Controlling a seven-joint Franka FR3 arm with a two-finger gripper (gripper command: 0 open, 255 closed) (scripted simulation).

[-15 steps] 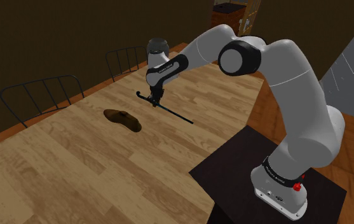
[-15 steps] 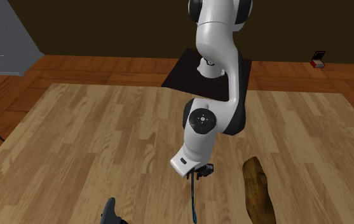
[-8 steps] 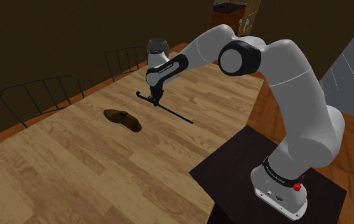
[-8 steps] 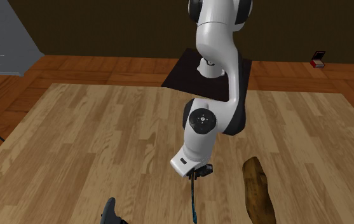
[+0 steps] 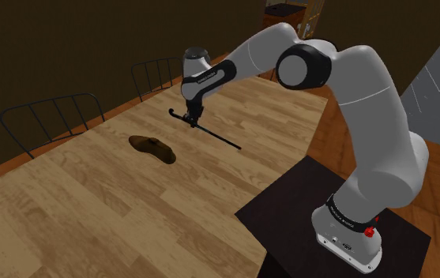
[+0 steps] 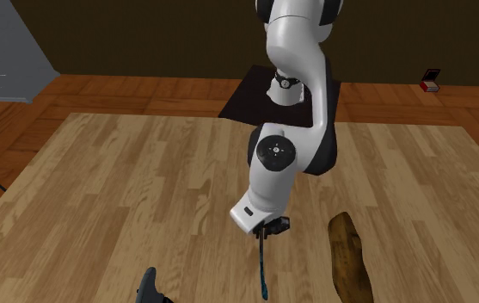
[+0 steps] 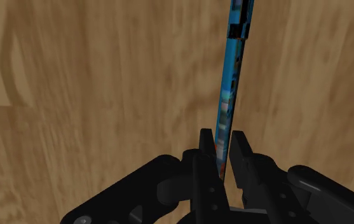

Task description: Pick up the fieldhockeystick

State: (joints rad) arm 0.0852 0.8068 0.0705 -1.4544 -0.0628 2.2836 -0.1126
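The claw (image 5: 193, 120) is clenched on the blue field hockey stick (image 7: 226, 102) near its hooked end. Its long shaft slants from the shoulder view's upper centre toward lower right, over the bench (image 5: 92, 197).

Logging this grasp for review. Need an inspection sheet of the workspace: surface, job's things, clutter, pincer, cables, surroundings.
Surface: wood-plank table, camera slightly rolled.
Job's things: stick, thin, blue-patterned, clasped near one end; cannot tell whether it is off the table.
Clutter: brown lump on the table, apart from the stick.
Pincer: pincer pointing down, fingers shut on the stick.
Cables: nothing seen.
Surroundings: black stand at the table's edge; wire-back chairs along the far side; wooden floor; small red box on the floor.
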